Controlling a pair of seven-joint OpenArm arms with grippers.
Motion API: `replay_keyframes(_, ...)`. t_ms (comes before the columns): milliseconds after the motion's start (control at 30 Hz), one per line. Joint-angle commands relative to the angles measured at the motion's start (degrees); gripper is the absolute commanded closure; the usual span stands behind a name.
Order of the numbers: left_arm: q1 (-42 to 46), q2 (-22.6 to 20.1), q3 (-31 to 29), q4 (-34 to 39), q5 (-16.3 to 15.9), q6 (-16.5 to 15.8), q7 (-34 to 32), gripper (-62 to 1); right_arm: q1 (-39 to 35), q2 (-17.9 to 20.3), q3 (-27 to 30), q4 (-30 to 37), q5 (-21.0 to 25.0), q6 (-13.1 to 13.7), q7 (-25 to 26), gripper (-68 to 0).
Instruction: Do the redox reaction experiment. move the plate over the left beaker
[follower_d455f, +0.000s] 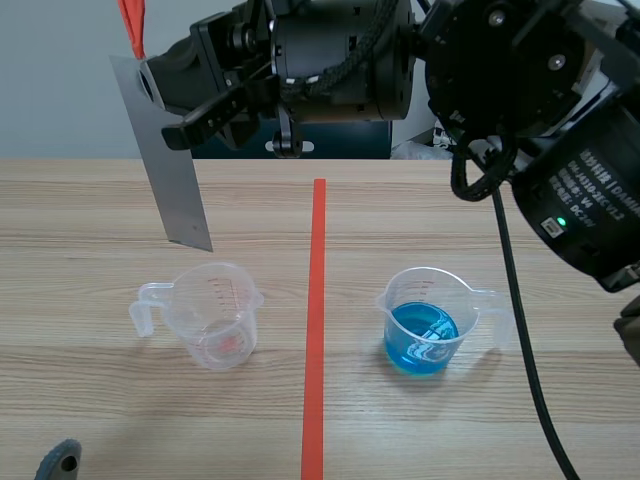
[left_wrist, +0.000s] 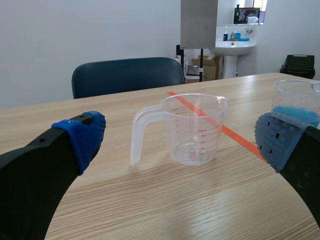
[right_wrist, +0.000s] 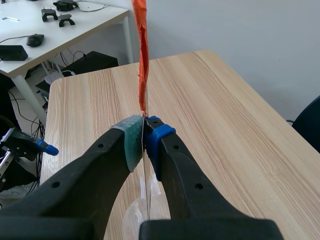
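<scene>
A grey metal plate with an orange tag at its top hangs upright in the air at the left. My right gripper, reaching across from the right, is shut on its upper part. The plate's lower edge is just above and behind the empty clear left beaker. The right wrist view shows the plate edge-on, pinched between the right gripper pads. In the left wrist view the left gripper stands open and low, with the left beaker ahead and the plate above it. The right beaker holds blue liquid.
An orange tape line runs down the table between the two beakers. A blue chair stands beyond the table's far edge. Only a tip of my left gripper shows at the near left edge.
</scene>
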Motion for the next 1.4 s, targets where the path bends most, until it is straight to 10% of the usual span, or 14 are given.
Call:
replay_keyframes(0,0.3,0.1,-0.1,0.5,-0.5,-0.1,-0.8,-62.3,1.1,0.0,0.5,0.7,0.4,0.0,0.9,-0.6)
replay_keyframes(1367,0.3,0.1,-0.1,0.5,-0.5,-0.1,-0.8,-62.3,1.1,-0.1,0.5,0.7,-0.7,0.0,1.1,-0.6)
